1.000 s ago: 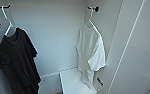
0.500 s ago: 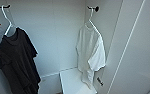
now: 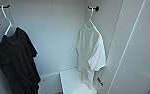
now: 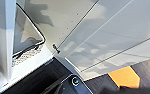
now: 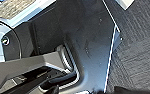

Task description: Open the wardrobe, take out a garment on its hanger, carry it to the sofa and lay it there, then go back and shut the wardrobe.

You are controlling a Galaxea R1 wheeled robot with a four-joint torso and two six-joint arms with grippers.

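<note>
The wardrobe (image 3: 63,32) stands open in front of me, its white door (image 3: 141,52) swung out to the right. Inside on the right, the garment (image 3: 89,53), a thin white short-sleeved shirt, hangs from the white hanger (image 3: 91,22), whose hook sits on a dark peg (image 3: 94,8). In the left wrist view, white wardrobe panels (image 4: 111,37) pass close by, with a small dark hinge (image 4: 56,48) on one.
A longer black garment (image 3: 16,62) hangs on its own white hanger (image 3: 6,23) at the left. A white shelf block (image 3: 71,80) sits low inside the wardrobe. Dark carpet (image 5: 138,50) lies beside my base, and an orange patch (image 4: 124,76) shows on the floor.
</note>
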